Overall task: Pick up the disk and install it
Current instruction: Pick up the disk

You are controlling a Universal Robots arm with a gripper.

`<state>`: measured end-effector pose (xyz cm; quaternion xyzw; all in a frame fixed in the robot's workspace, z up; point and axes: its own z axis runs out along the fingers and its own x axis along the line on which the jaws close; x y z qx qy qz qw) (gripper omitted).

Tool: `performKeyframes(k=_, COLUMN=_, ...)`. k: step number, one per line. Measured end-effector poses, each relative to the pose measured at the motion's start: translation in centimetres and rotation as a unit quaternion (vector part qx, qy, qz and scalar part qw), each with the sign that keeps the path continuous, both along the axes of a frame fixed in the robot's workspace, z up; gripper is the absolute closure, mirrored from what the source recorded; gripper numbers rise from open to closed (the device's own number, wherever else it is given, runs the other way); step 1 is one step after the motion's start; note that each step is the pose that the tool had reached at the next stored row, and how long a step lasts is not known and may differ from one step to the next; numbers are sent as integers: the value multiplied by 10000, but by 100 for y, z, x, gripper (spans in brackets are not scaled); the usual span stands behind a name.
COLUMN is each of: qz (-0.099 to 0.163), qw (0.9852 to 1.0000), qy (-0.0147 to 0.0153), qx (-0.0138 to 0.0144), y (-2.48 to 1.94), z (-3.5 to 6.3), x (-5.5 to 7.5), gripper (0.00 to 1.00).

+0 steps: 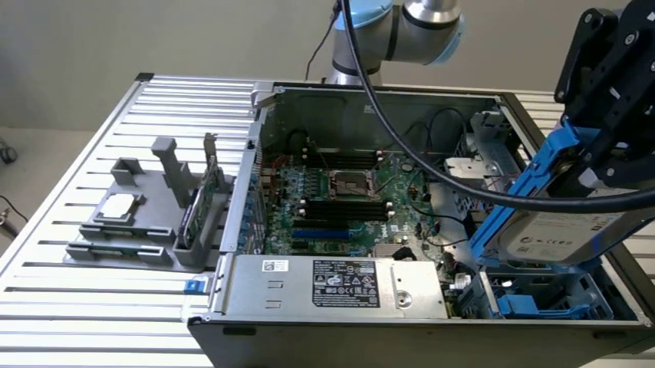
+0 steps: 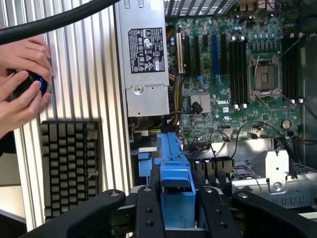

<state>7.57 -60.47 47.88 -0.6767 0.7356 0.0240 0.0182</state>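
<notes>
1. The disk [image 1: 557,230] is in your gripper [image 1: 599,165]. The jaws are partway closed and clamp the edges of its blue carrier [image 2: 174,171]. It hangs in the air at the exterior view's right, above the open computer case [image 1: 409,326].
2. Its long axis is steeply tilted, with the label face turned outward. The low end points down at the drive bay [image 1: 557,295], which lies just below, apart from the disk.
3. A bare blue caddy [image 1: 517,305] lies in that bay, towards the exterior view's lower right. I judge it the closest thing to mind.
4. The arm's black cable [image 1: 409,146] sweeps across the case and crosses the top of the disk.
5. The power supply [image 1: 338,282] sits beside the bay, with the motherboard [image 1: 338,199] beyond it.
6. Outside the case, a keyboard [image 2: 69,163] lies on the slatted table [image 1: 61,307], and a person's hands [image 2: 20,96] rest on a small dark device. The grey fixture [image 1: 133,222] stands well apart at the exterior view's left.
</notes>
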Motion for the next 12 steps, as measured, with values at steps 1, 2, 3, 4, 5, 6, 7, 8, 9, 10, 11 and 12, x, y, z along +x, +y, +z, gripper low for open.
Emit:
performKeyframes(k=1, qz=0, qw=10000, qy=0, qx=1, y=-1, z=-19, x=10, gripper=67)
performKeyframes(k=2, qz=0, qw=10000, qy=0, qx=2, y=-2, z=-39, x=28, gripper=67)
performKeyframes(k=3, qz=0, qw=10000, qy=0, qx=2, y=-2, z=-57, x=45, gripper=67)
performKeyframes(k=4, qz=0, qw=10000, qy=0, qx=2, y=-2, z=-74, x=64, gripper=67)
performKeyframes(k=5, qz=0, qw=10000, qy=0, qx=2, y=-2, z=-89, x=85, gripper=67)
performKeyframes(k=6, qz=0, qw=10000, qy=0, qx=3, y=-2, z=-105, x=105, gripper=67)
performKeyframes(k=7, qz=0, qw=10000, qy=0, qx=3, y=-2, z=-118, x=123, gripper=67)
performKeyframes(k=8, qz=1, qw=10000, qy=0, qx=3, y=-2, z=-129, x=135, gripper=67)
performKeyframes(k=9, qz=3, qw=10000, qy=0, qx=4, y=-2, z=-140, x=146, gripper=67)
performKeyframes(k=10, qz=5, qw=10000, qy=0, qx=4, y=-2, z=-150, x=155, gripper=67)
performKeyframes(k=11, qz=10, qw=10000, qy=0, qx=4, y=-2, z=-159, x=165, gripper=67)
performKeyframes(k=12, qz=16, qw=10000, qy=0, qx=5, y=-2, z=-167, x=173, gripper=67)
